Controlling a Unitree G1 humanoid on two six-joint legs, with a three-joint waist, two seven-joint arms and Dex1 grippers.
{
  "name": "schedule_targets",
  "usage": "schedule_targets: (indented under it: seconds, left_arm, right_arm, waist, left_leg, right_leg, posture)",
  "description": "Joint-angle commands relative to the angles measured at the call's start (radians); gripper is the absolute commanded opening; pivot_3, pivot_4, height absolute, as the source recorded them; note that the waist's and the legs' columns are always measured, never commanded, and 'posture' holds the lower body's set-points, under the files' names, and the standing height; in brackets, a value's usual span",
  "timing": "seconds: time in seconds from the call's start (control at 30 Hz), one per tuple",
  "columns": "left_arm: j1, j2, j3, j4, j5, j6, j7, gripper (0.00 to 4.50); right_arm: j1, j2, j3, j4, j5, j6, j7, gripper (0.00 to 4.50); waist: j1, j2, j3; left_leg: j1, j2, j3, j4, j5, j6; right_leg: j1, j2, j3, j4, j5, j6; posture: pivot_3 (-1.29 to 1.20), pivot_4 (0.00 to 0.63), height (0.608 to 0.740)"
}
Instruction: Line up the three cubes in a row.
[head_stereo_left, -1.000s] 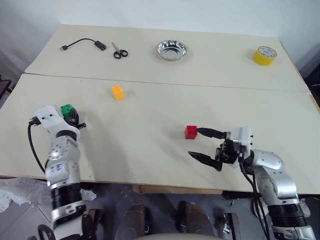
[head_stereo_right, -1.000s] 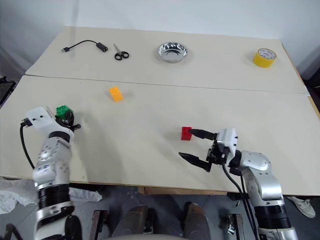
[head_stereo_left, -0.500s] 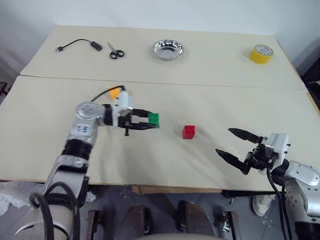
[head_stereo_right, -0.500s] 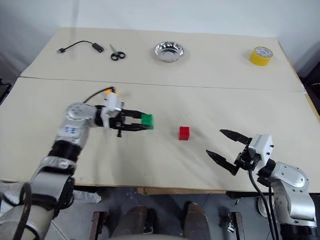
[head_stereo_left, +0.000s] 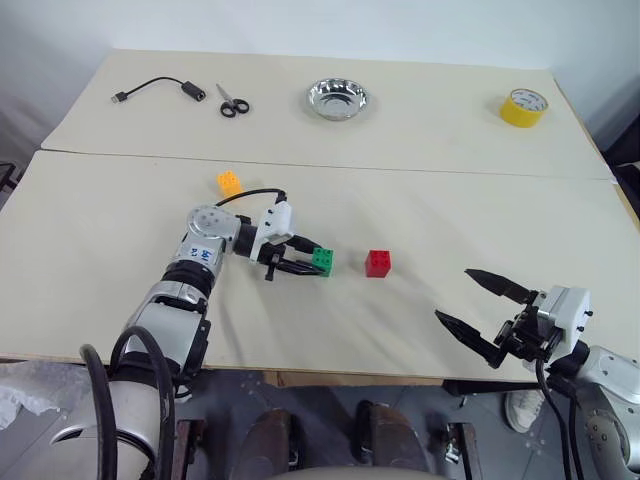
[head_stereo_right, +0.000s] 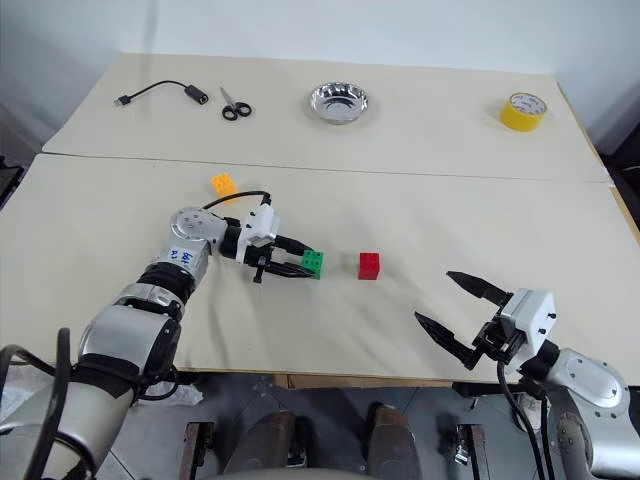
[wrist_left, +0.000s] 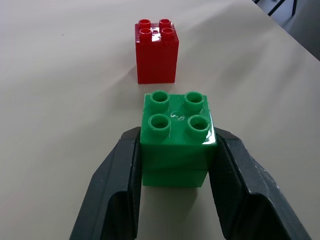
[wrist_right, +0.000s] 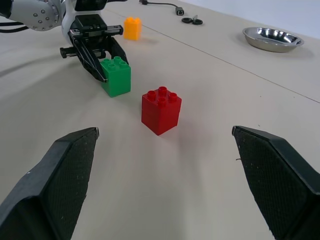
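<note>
Table (head_stereo_left: 420, 220): two beige boards butted along a seam across the upper middle of the head views. Green brick (head_stereo_left: 324, 260): centre of frame, slightly left, studs up, clamped between the two black fingers (wrist_left: 117, 185) of the left gripper (head_stereo_left: 312, 263); in the left wrist view the fingers press its two opposite side faces. Whether the brick rests on the table or hangs just above it cannot be told. Left gripper reaches in from the left of the frame and points toward the right. Red brick (head_stereo_left: 378, 263): centre of frame, standing on the table studs up, just right of the green brick and apart from it, a small gap between them. Orange brick (head_stereo_left: 230, 183): left of centre, above the left arm, near the seam, well apart from the other two. Right gripper (head_stereo_left: 483, 313): lower right of frame, fingers spread wide, nothing between them, well apart from the red brick; its wrist view looks across the table at the red and green bricks. Far board, top of frame, left to right: cable (head_stereo_left: 155, 90), scissors (head_stereo_left: 233, 103), metal bowl (head_stereo_left: 337, 99), yellow tape roll (head_stereo_left: 526, 107).
</note>
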Motion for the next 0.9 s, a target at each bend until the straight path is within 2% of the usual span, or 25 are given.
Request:
schedule_targets:
  seconds: [0.03, 0.2, 0.23, 0.47, 0.5, 0.57, 0.63, 0.77, 0.9]
  left_arm:
    - [0.005, 0.027, 0.037, 0.006, -0.001, -0.014, -0.008, 1.48]
    - [-0.002, 0.005, 0.056, 0.019, 0.009, 0.005, 0.006, 1.48]
    - [-0.005, 0.000, 0.062, 0.021, 0.009, 0.012, 0.008, 2.21]
    - [0.011, 0.033, 0.126, -0.024, -0.030, 0.005, 0.006, 4.29]
    - [0.015, 0.038, 0.135, -0.033, -0.034, 0.007, 0.002, 4.48]
    - [0.057, 0.073, 0.180, -0.108, -0.081, 0.037, -0.004, 4.48]
    - [0.171, 0.131, 0.250, -0.291, -0.156, 0.117, 0.033, 4.48]
    - [0.448, 0.189, 0.408, -0.674, -0.271, 0.281, 0.260, 4.48]
    - [0.708, 0.184, 0.557, -0.971, -0.350, 0.439, 0.497, 4.48]
  right_arm:
    - [-0.003, 0.003, -0.016, -0.028, 0.009, -0.024, -0.011, 4.50]
    - [-0.019, -0.009, -0.002, -0.012, 0.015, -0.025, 0.011, 4.50]
    - [-0.024, -0.010, 0.004, -0.008, 0.014, -0.025, 0.018, 4.50]
    - [-0.082, -0.018, 0.057, 0.010, 0.016, -0.011, 0.056, 4.50]
    - [-0.088, -0.018, 0.061, 0.013, 0.014, -0.010, 0.058, 4.50]
    - [-0.131, -0.010, 0.077, 0.026, -0.006, -0.019, 0.045, 4.50]
    - [-0.179, 0.001, 0.095, 0.016, 0.010, 0.015, 0.017, 4.50]
    - [-0.218, 0.015, 0.130, -0.023, 0.052, 0.055, 0.011, 4.50]
    - [-0.253, 0.028, 0.153, -0.045, 0.058, 0.054, -0.001, 4.50]
  waist:
    - [0.002, 0.000, 0.000]
    - [0.016, 0.000, 0.000]
    - [0.017, 0.000, 0.000]
    - [0.010, 0.000, 0.000]
    - [0.009, 0.000, 0.000]
    - [0.007, 0.000, 0.000]
    - [-0.010, 0.000, 0.000]
    - [-0.028, 0.000, 0.000]
    - [-0.009, 0.000, 0.000]
  left_leg:
    - [0.000, 0.000, 0.000, 0.000, 0.000, 0.000]
    - [0.000, -0.001, 0.000, 0.001, 0.000, 0.001]
    - [-0.001, -0.001, 0.000, 0.001, 0.000, 0.001]
    - [-0.001, -0.001, -0.001, 0.001, 0.000, 0.001]
    - [-0.001, -0.001, -0.001, 0.001, 0.000, 0.001]
    - [-0.001, 0.000, -0.001, 0.001, 0.000, 0.001]
    - [-0.001, 0.001, -0.001, 0.001, 0.000, 0.001]
    - [0.001, 0.003, -0.003, 0.000, 0.000, 0.001]
    - [0.001, 0.000, -0.007, 0.003, -0.001, 0.001]
  right_leg:
    - [0.000, 0.000, 0.000, 0.000, 0.000, 0.000]
    - [0.000, -0.001, 0.000, 0.000, 0.000, 0.000]
    - [0.000, -0.001, 0.000, 0.000, 0.000, 0.001]
    - [0.000, -0.001, -0.001, 0.000, 0.000, 0.001]
    - [0.000, 0.000, -0.001, 0.000, 0.000, 0.001]
    - [0.000, 0.000, -0.001, 0.000, 0.000, 0.001]
    - [0.000, -0.001, -0.001, 0.001, 0.000, 0.001]
    - [0.000, -0.001, -0.003, 0.003, 0.000, 0.000]
    - [0.001, -0.005, -0.005, 0.008, 0.000, 0.000]
  posture:
    - [0.00, 0.150, 0.740]
    - [0.00, 0.150, 0.740]
    - [0.00, 0.150, 0.740]
    - [0.00, 0.150, 0.740]
    - [0.00, 0.150, 0.740]
    - [0.00, 0.150, 0.740]
    - [0.00, 0.150, 0.740]
    - [0.00, 0.150, 0.740]
    - [0.00, 0.150, 0.740]
